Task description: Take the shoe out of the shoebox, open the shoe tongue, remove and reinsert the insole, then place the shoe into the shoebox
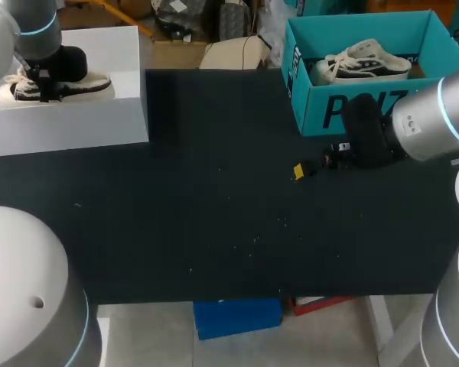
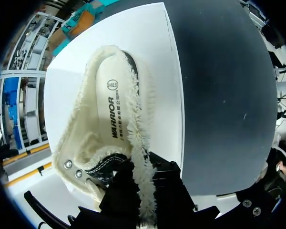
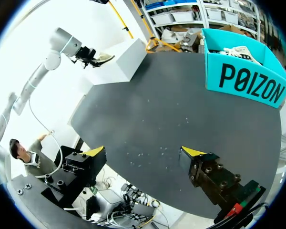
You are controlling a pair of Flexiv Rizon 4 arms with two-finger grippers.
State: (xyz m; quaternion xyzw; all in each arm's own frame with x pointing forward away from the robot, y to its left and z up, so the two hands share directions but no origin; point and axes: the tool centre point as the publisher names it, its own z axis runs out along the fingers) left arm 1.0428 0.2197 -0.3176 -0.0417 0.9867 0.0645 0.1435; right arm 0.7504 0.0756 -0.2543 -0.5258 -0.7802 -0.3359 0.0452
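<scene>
A cream, fleece-lined shoe (image 1: 57, 84) with black canvas sides is at the white shoebox (image 1: 76, 126) in the table's far left corner. My left gripper (image 1: 42, 80) is shut on it from above. In the left wrist view the fingers (image 2: 128, 191) pinch the fleecy collar edge of the shoe (image 2: 109, 119), whose printed insole (image 2: 113, 109) lies inside. Whether the sole rests on the white box (image 2: 167, 71) I cannot tell. My right gripper (image 1: 310, 168) hangs open over the mat in front of the teal box, nothing between its fingers (image 3: 95, 152).
A teal shoebox (image 1: 352, 107) at the far right holds a second, white and black shoe (image 1: 367, 61); in the right wrist view the teal shoebox (image 3: 245, 78) lies ahead of my right gripper (image 3: 144, 152). The black mat (image 1: 214, 199) spans the table between the boxes.
</scene>
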